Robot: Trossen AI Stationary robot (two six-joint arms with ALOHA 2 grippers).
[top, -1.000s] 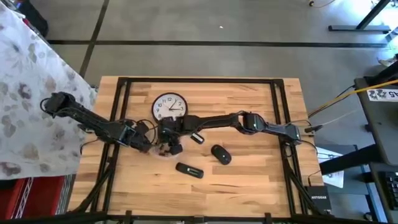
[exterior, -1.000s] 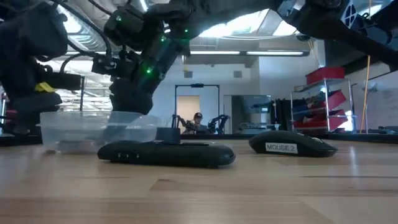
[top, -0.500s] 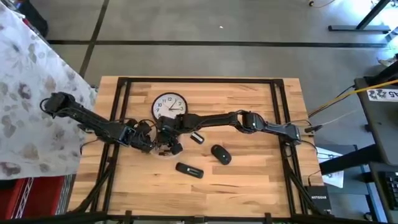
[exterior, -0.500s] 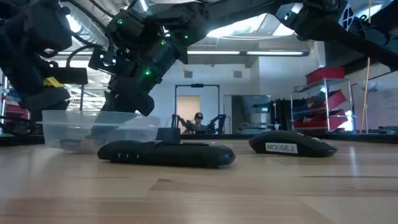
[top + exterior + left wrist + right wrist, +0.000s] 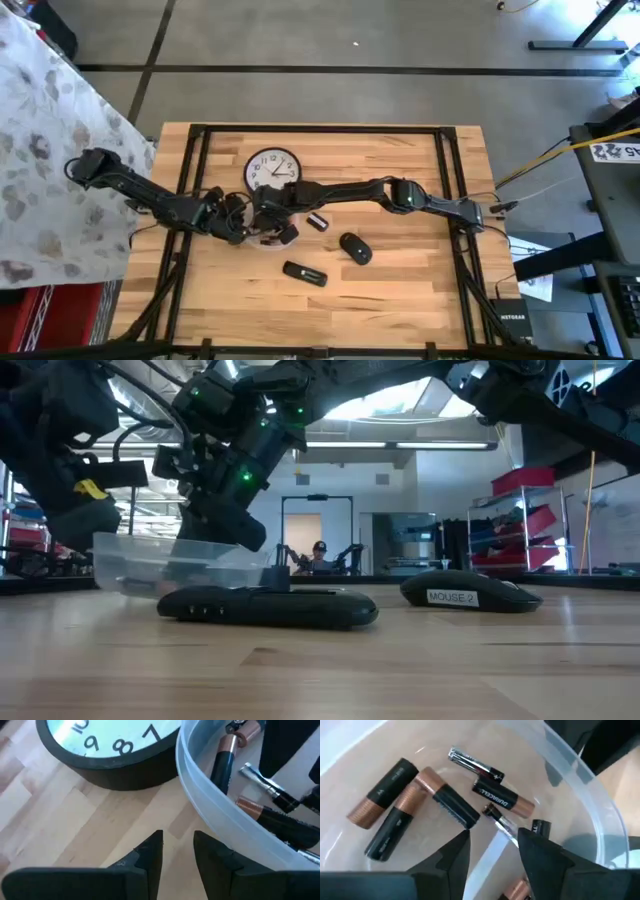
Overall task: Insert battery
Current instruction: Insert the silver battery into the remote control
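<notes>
The clear plastic tub [image 5: 170, 555] of batteries [image 5: 450, 805] now tips up on one edge in the low view, where a moment ago it sat flat on the wooden table [image 5: 400, 290]; my read is the grab for a cell is under way; the right gripper [image 5: 490, 847] hangs inside the tub, fingers parted to a moderate gap over the loose batteries, holding nothing yet; the left gripper [image 5: 177, 850], narrowly open and empty, sits just outside the tub wall beside the wall clock [image 5: 271, 171]; remote [image 5: 304, 273] and mouse [image 5: 355, 247] wait nearby.
</notes>
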